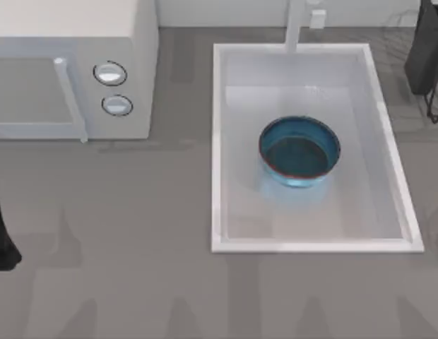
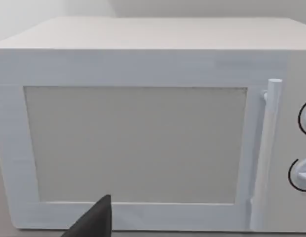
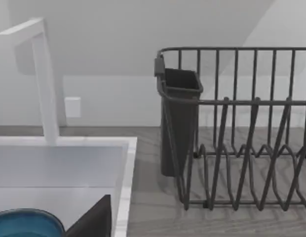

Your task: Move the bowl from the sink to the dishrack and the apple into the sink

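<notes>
One bowl, glossy translucent blue with a thin reddish-brown rim, sits upright on the floor of the sink, a little toward the far half of the basin and roughly midway between its side walls, touching neither. The sink is a white rectangular basin with a raised rim, set into the right half of the grey desk. Its white faucet post stands at the middle of the far rim.

The dishrack stands on the desk just beside the sink's right side, toward the far right corner. It is a black wire frame with upright bars, and a dark grey cutlery holder hangs on the end nearest the sink.

On the left half of the desk, well apart from the sink, a white microwave stands with its door shut and two round knobs on its right panel.

The left arm is a dark shape at the left edge of the desk. The left gripper faces the microwave door. I cannot tell whether it is released or clenched.

The right gripper is seen as a dark wedge in front of the sink's right side, just beside the bowl's rim, looking toward the faucet post and the dishrack. I cannot tell its state either.
</notes>
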